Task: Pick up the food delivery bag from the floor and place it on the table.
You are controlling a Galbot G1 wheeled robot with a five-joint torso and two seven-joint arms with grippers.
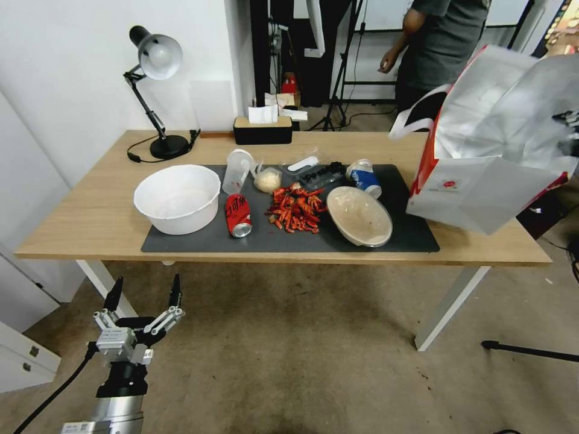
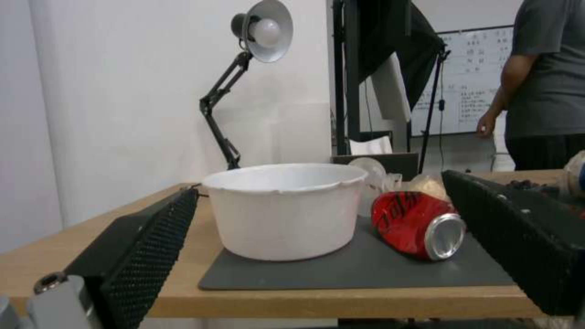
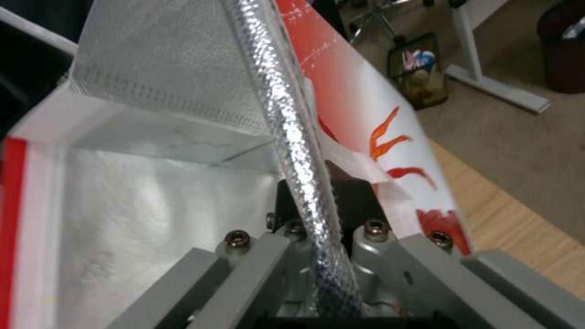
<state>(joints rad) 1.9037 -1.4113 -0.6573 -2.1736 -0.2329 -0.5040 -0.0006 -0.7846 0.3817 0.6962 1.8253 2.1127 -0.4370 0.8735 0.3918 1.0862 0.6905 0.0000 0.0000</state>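
The food delivery bag point(image 1: 488, 150), white with red sides and a small red logo, hangs tilted over the right end of the table point(image 1: 90, 223), well above the floor point(image 1: 301, 349). My right gripper point(image 3: 317, 196) is shut on the bag's foil-lined rim point(image 3: 286, 105), and the silver lining shows inside. In the head view the bag's lower corner sits close over the wood beside the dark mat point(image 1: 416, 241); whether it touches I cannot tell. My left gripper point(image 1: 146, 288) is open low in front of the table's left end, with nothing between its fingers point(image 2: 146, 246).
On the mat lie a white bowl point(image 1: 178, 199), a dented red can point(image 1: 237, 215), a heap of red shells point(image 1: 295, 208) and an oval container point(image 1: 359, 216). A desk lamp point(image 1: 158, 60) and a tissue box point(image 1: 263, 128) stand at the back. A black stand leg point(image 1: 531, 351) crosses the floor at right.
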